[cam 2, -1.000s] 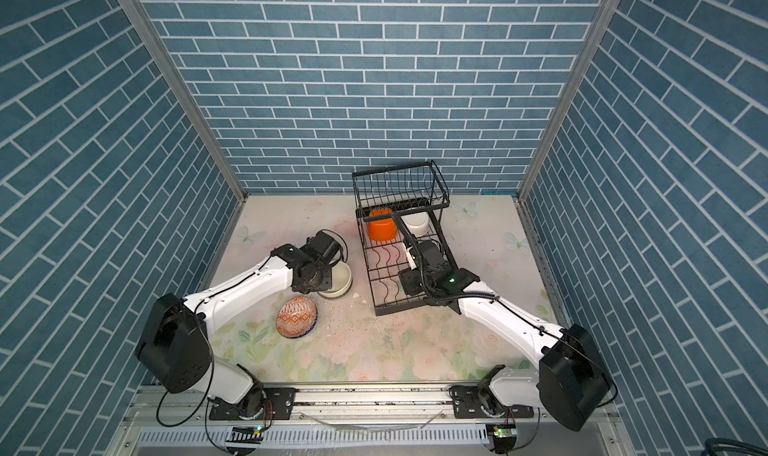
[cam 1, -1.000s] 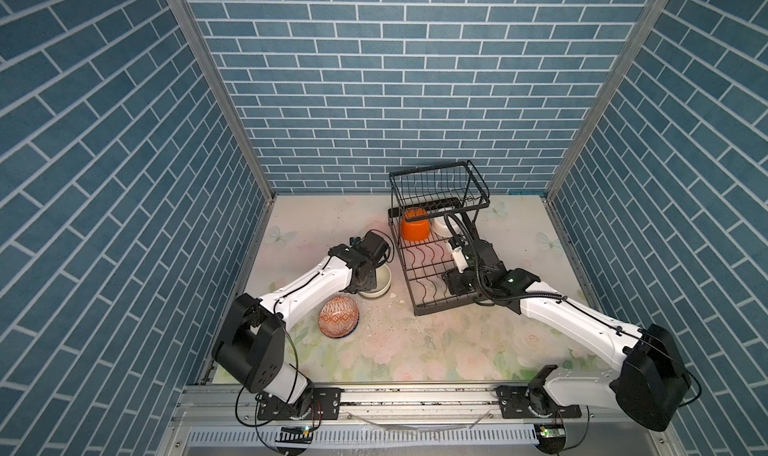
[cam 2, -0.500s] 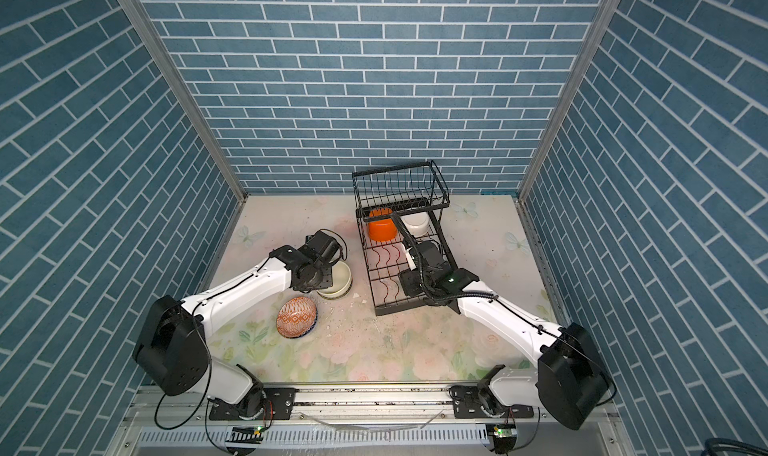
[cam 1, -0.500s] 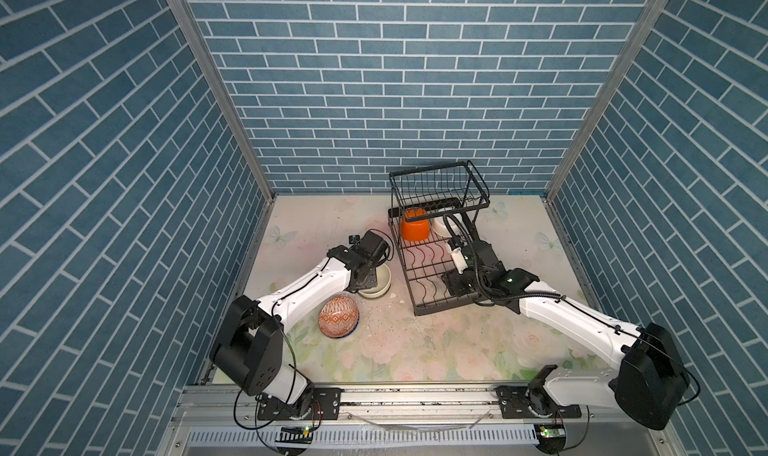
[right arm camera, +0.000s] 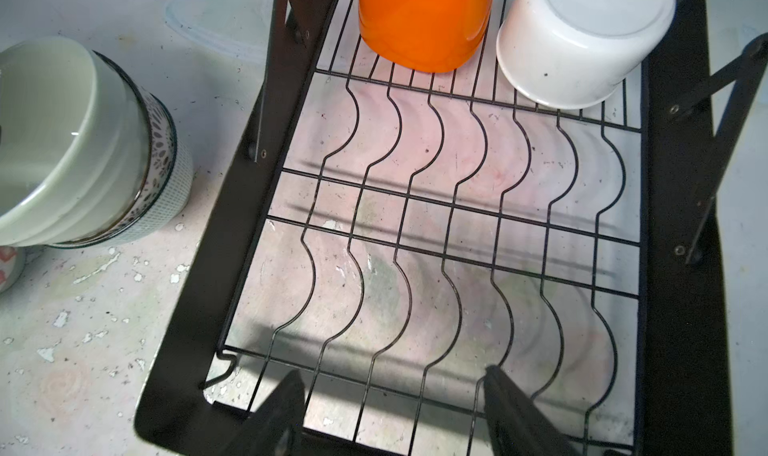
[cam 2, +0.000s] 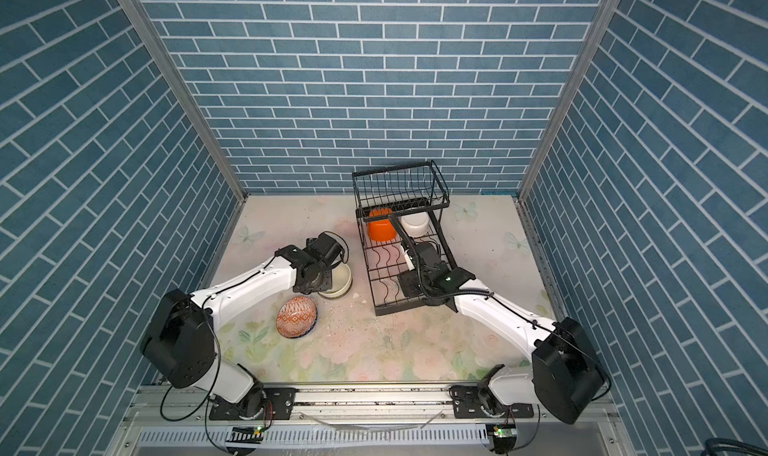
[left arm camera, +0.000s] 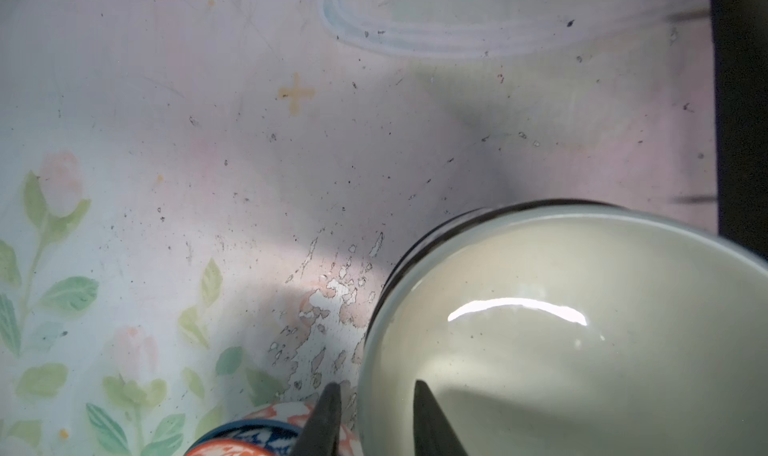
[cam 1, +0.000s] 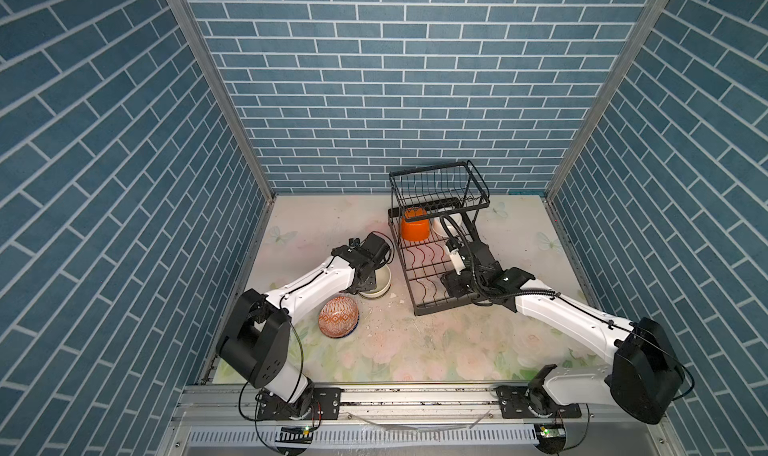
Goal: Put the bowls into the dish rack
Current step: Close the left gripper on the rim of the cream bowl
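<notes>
A black wire dish rack (cam 1: 436, 263) sat on a floral-printed table (cam 1: 415, 350). Two bowls were loaded at its far end, upside down: an orange bowl (right arm camera: 424, 22) and a white bowl (right arm camera: 582, 38). The divider wires nearer the robot stood empty. Left outside: a nested stack topped by a pale green bowl (left arm camera: 561, 329) beside the rack, and an orange patterned bowl (cam 1: 338, 317) nearby. The left gripper (left arm camera: 374, 416) straddled the green bowl's rim, one finger inside, one outside, narrowly parted; a firm grip could not be confirmed. The right gripper (right arm camera: 390, 408) hovered open and empty over the rack's near edge.
</notes>
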